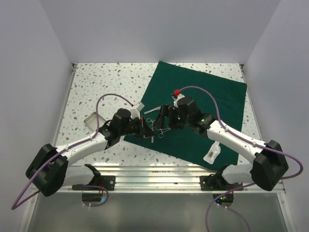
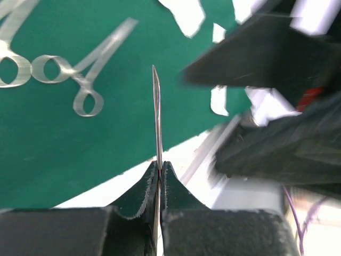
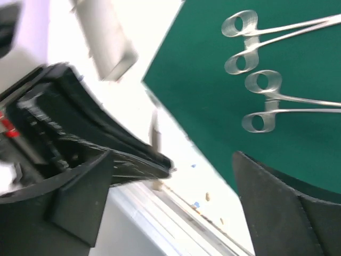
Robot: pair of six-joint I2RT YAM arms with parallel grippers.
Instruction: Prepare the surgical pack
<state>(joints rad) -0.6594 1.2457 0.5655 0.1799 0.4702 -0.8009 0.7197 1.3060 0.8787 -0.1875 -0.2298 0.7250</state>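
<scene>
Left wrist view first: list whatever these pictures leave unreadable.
Left wrist: thin steel instrument in the shut left gripper, seen edge-on, lower end hidden in the grip; type unclear.
Right wrist: ring-handled steel forceps on the dark green cloth drape, tips cut off by the right edge.
Top external: small clear packet, contents too small to tell.

From above, both arms (image 1: 193, 121) hide the left part of the green drape (image 1: 212, 101) and most of the clamps (image 1: 161, 129), which are too small to name; the pale packet (image 1: 212, 153) is too small to read; in the left wrist view, the thin steel instrument (image 2: 156, 112) has its lower end buried between the pressed-together fingers of the left gripper (image 2: 159, 168); one of the clamps (image 2: 106, 41) runs off the left edge; in the right wrist view, their tips (image 3: 319, 101) leave the right edge; a grey block (image 3: 106, 42) is blurred and cut off at the top.
</scene>
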